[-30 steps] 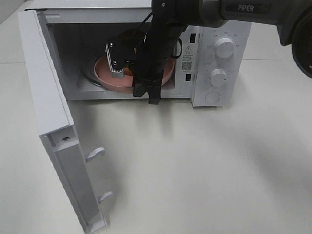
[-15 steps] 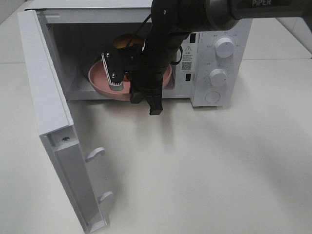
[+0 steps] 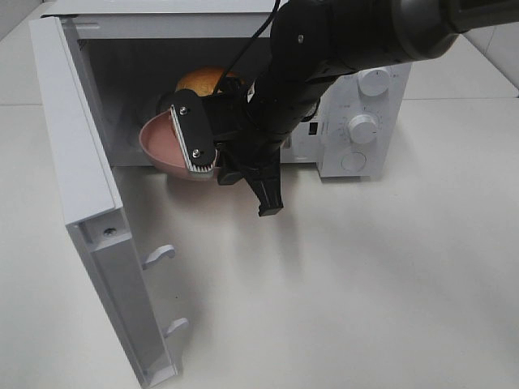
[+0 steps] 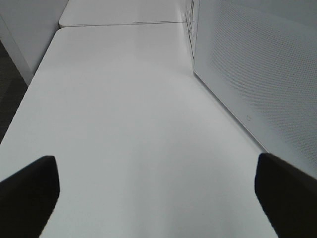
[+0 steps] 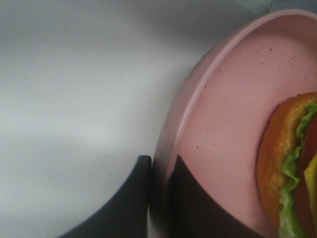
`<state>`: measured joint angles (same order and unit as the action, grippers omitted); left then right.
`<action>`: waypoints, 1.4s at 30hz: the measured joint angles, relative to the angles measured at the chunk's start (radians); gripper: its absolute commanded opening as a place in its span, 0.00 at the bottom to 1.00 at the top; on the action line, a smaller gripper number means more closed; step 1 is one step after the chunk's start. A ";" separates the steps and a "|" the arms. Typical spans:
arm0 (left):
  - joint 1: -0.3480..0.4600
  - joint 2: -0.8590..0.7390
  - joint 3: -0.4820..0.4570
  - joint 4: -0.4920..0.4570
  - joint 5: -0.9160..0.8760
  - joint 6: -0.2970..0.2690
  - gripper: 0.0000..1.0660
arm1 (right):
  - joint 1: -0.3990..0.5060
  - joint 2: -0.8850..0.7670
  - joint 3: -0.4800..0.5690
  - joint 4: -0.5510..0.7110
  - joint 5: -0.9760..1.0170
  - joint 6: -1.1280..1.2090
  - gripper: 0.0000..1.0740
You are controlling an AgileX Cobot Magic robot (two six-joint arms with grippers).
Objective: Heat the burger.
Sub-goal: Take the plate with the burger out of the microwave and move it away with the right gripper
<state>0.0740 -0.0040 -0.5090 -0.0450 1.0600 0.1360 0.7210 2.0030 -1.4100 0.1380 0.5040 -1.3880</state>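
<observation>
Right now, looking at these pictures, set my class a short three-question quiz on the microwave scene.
1. True or false: the white microwave's door is shut.
2. What does the right claw pinch? A) round pink plate B) brown-bunned burger C) dial
3. Fill in: the left claw holds ____.

Key: 1 false; 2 A, by its rim, with the burger riding on it; 3 nothing, it is open over the bare white tabletop.

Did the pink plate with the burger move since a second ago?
Yes. The pink plate slid left and out toward the front edge of the microwave, gripped by the right gripper, with the burger on it.
</observation>
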 measured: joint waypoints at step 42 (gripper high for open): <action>0.000 0.000 0.000 0.000 0.000 0.000 0.98 | 0.060 -0.497 0.463 -0.043 -0.138 -0.008 0.00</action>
<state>0.0740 -0.0040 -0.5090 -0.0450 1.0600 0.1360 0.7810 1.5060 -0.9470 0.0950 0.3660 -1.3960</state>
